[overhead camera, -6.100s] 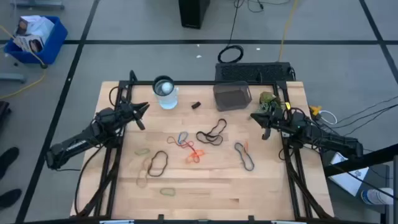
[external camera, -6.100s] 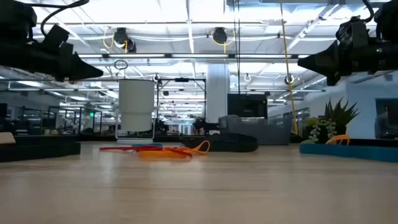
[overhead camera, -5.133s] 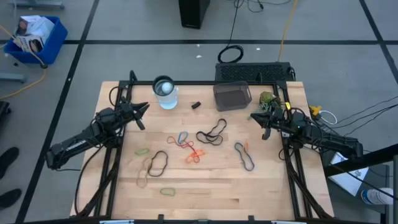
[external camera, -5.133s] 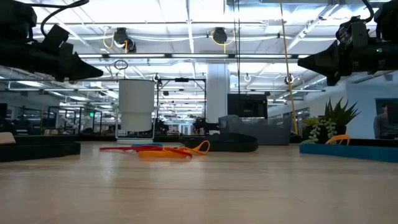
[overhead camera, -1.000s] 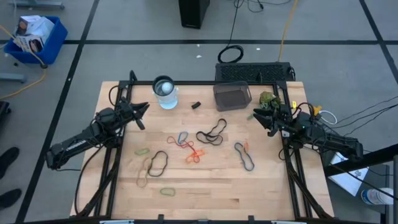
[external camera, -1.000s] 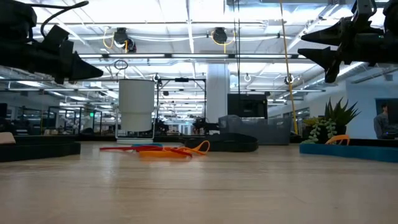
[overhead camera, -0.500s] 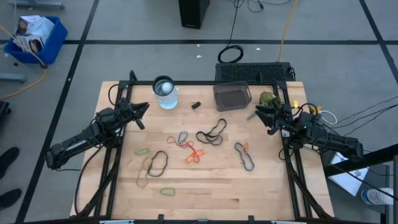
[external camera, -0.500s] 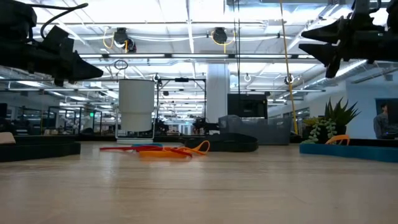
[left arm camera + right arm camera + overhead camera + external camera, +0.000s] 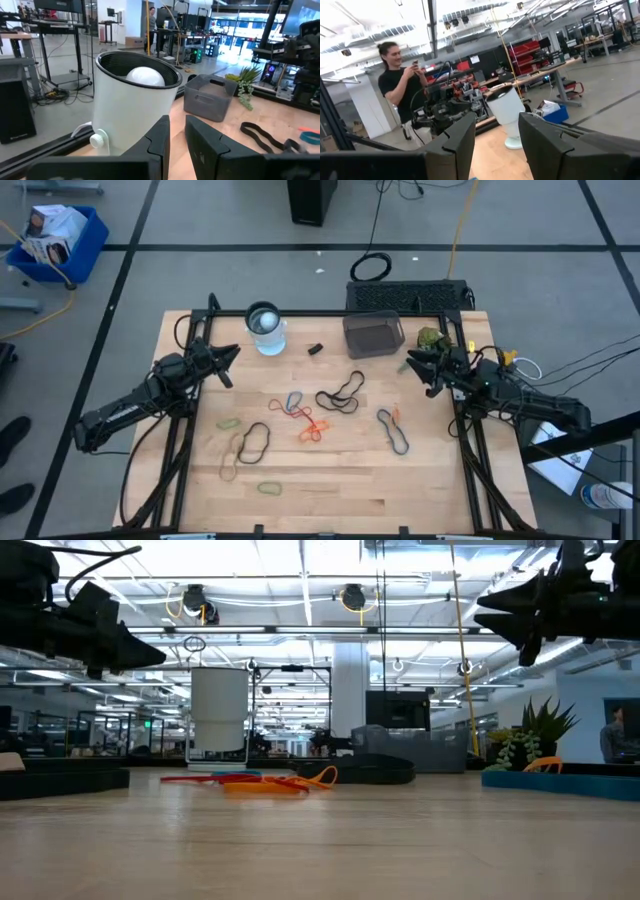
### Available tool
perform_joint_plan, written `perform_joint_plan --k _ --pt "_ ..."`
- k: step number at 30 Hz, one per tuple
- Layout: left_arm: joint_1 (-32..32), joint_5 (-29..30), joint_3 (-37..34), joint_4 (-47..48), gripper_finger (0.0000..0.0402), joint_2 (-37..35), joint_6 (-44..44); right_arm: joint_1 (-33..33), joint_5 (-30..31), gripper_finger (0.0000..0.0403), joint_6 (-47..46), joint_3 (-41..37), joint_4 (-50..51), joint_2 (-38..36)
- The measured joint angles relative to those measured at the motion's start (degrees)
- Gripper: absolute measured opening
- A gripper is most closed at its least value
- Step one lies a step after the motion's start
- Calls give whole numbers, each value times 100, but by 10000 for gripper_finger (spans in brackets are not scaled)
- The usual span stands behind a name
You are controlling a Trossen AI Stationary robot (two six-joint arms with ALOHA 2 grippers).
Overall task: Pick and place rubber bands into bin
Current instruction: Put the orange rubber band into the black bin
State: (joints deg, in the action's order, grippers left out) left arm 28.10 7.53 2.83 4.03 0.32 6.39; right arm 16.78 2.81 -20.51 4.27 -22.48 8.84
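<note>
Several rubber bands lie spread over the wooden table: a black loop [image 9: 342, 394], a blue and red tangle [image 9: 291, 404], an orange one [image 9: 311, 429], a dark one [image 9: 393, 430] and another black loop [image 9: 253, 442]. The smoky-grey bin [image 9: 373, 333] stands at the table's far edge. My right gripper [image 9: 412, 363] hovers open and empty above the table's right side, just right of the bin; its fingers [image 9: 462, 137] stand partly apart. My left gripper [image 9: 228, 352] waits above the left side near the cup, its fingers [image 9: 160, 135] a narrow gap apart, holding nothing.
A white round cup [image 9: 266, 328] stands left of the bin, with a small black object [image 9: 314, 349] between them. A small plant [image 9: 432, 338] sits at the far right corner. Green [image 9: 229, 422] and tan [image 9: 229, 470] bands lie front left. A person [image 9: 400, 90] stands beyond the table.
My right gripper has risen and opened. The left arm and the bands have not moved.
</note>
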Motion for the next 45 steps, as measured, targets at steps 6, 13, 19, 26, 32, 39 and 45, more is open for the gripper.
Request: perform_joint_plan --k 6,13,19,26,32,39,45 --pt "0 -2 0 0 70 0 17 -1 -449 142 -152 12 -241 190" --pt "0 -2 0 0 70 0 13 -2 -627 141 -70 278 -552 603" --pt "0 0 0 0 70 0 3 -39 -1099 141 127 1294 240 1329" --pt "0 -2 2 0 70 0 -9 -577 -1322 141 429 2731 2723 2609" --pt "0 -2 0 4 70 0 -14 -1211 -1032 141 329 3110 4104 3793" --pt "0 0 0 2 70 0 -15 -1714 -991 140 192 3110 4280 4977" --pt "0 0 0 2 70 0 -15 -1948 -587 113 436 3110 4837 5595"
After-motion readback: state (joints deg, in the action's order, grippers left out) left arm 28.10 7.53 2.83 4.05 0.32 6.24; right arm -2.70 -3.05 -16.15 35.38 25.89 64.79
